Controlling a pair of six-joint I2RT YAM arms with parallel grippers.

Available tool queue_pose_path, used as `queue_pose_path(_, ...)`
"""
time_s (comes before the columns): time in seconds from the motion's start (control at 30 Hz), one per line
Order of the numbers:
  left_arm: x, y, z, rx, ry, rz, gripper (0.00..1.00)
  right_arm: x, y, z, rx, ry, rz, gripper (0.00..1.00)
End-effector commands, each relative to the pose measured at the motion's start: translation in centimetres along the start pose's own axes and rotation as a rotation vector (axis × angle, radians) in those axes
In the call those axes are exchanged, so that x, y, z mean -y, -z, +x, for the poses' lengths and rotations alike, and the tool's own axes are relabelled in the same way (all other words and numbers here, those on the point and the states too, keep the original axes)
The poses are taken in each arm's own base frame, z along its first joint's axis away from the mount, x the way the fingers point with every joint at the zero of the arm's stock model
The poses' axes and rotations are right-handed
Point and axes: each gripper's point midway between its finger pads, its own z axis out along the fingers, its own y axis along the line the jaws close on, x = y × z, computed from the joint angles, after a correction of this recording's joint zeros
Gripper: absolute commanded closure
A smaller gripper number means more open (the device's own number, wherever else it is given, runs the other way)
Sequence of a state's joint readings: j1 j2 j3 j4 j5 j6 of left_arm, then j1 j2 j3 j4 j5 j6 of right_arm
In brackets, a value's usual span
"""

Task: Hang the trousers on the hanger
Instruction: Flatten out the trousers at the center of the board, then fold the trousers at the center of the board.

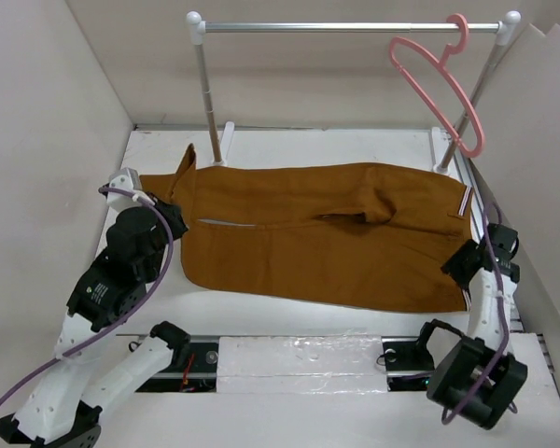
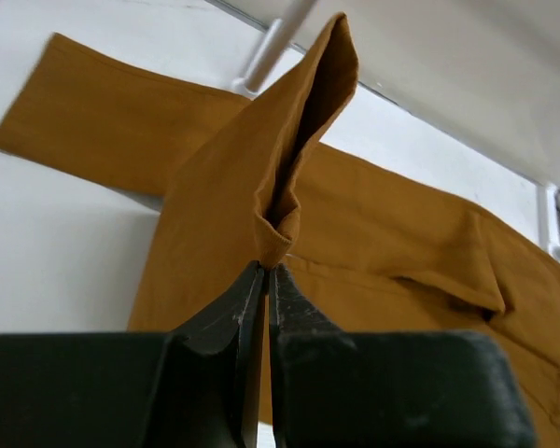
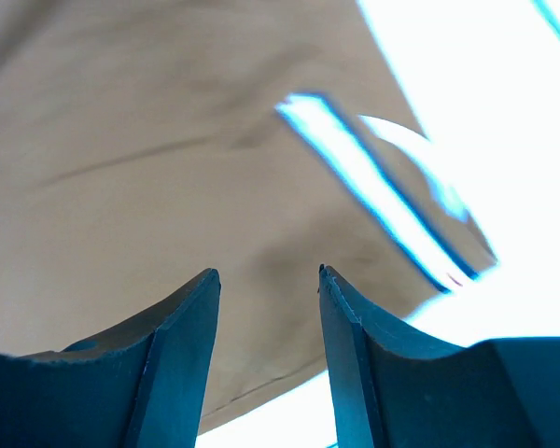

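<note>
Top view, clothes rail (image 1: 355, 27): a silver bar on white-jointed posts, standing at the far end of the desk (image 1: 289, 149).
Top view, hanger (image 1: 444, 63): pink, hooked over the rail's bar near its right end and hanging tilted beside the right post.
Top view, trousers (image 1: 327, 233): rust-brown, spread flat on the desk just in front of the rail's feet. They reach from below the left post to below the right post.
Top view, waistband (image 1: 463, 203): pale and striped, at the end of the trousers below the rail's right post.
Top view, left end effector (image 1: 173, 207): at the leg end below the rail's left post, where a peak of cloth stands up off the desk.
Top view, right end effector (image 1: 465, 263): at the waistband corner, on the near side of the rail's right post. Its grip is not readable from here.
Left wrist, left end effector (image 2: 266, 280): fingers pressed together, pinching a fold of the trouser leg.
Left wrist, trousers (image 2: 383, 233): the pinched fold rises in a narrow peak toward a white post of the rail, and the rest lies flat.
Right wrist, right end effector (image 3: 266, 273): fingers spread with a clear gap, nothing between them.
Right wrist, trousers (image 3: 168, 140): cloth fills the view beyond the tips, with the striped edge to their right.
</note>
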State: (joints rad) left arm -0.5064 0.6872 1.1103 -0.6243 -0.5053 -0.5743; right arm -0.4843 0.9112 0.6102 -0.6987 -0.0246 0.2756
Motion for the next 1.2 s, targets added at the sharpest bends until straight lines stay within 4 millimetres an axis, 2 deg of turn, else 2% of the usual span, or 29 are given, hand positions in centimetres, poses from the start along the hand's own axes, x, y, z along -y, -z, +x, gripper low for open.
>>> queue_pose_path(0.0,1.6,0.9,0.4,-0.007,0.034,0.092,1.00,3.0,-0.2,-0.2,-0.014,-0.133,0.132,0.47)
queue_pose_path(0.13,1.9,1.5,0.0,0.007,0.005,0.106,1.00,4.2,-1.9,0.0,-0.118,-0.132,0.224,0.47)
queue_pose_path(0.17,2.1,1.7,-0.2,0.010,0.002,0.117,1.00,4.4,-2.8,0.6,-0.172,-0.122,0.237,0.47)
queue_pose_path(0.2,2.2,1.8,-0.2,0.011,-0.004,0.121,1.00,4.5,-3.4,0.4,-0.176,-0.119,0.238,0.47)
queue_pose_path(0.3,1.7,1.8,-0.6,0.027,-0.017,0.100,1.00,4.9,-5.2,0.8,-0.222,-0.127,0.256,0.48)
queue_pose_path(0.4,1.3,1.9,-0.8,0.037,-0.032,0.074,1.00,5.1,-6.6,0.2,-0.237,-0.140,0.262,0.48)
queue_pose_path(0.47,1.0,1.7,-0.6,0.027,-0.047,0.054,1.00,5.0,-7.2,-3.1,-0.190,-0.152,0.256,0.49)
queue_pose_path(0.53,1.1,1.7,-0.4,0.018,-0.049,0.059,1.00,5.0,-7.4,-3.7,-0.189,-0.148,0.260,0.49)
queue_pose_path(0.57,1.1,1.6,0.0,0.007,-0.051,0.060,1.00,5.3,-7.3,-5.7,-0.148,-0.146,0.259,0.49)
queue_pose_path(0.67,1.0,1.6,1.1,-0.025,-0.050,0.071,1.00,5.4,-7.8,-8.6,-0.100,-0.132,0.238,0.49)
queue_pose_path(0.7,0.7,1.5,1.8,-0.040,-0.052,0.065,1.00,5.5,-7.7,-10.7,-0.052,-0.105,0.229,0.48)
queue_pose_path(0.8,0.2,1.3,3.0,-0.074,-0.070,0.052,1.00,5.2,-7.3,-13.0,-0.028,-0.031,0.209,0.47)
queue_pose_path(0.87,0.1,1.2,3.2,-0.081,-0.078,0.046,1.00,5.0,-6.8,-13.0,-0.026,-0.019,0.196,0.46)
queue_pose_path(0.97,0.4,1.3,2.8,-0.066,-0.080,0.054,1.00,6.7,-5.4,-10.6,-0.021,-0.108,0.197,0.45)
queue_pose_path(1.0,0.5,1.3,2.5,-0.057,-0.078,0.056,1.00,7.2,-4.4,-10.3,0.017,-0.154,0.195,0.45)
queue_pose_path(1.03,0.7,1.5,2.3,-0.051,-0.077,0.067,1.00,9.1,-4.5,-7.6,-0.022,-0.219,0.226,0.45)
queue_pose_path(1.13,0.8,1.8,1.9,-0.034,-0.063,0.085,1.00,10.7,-3.4,-5.1,-0.022,-0.315,0.226,0.46)
queue_pose_path(1.17,0.9,1.9,2.1,-0.041,-0.062,0.096,1.00,11.9,-3.2,-3.5,-0.041,-0.361,0.246,0.46)
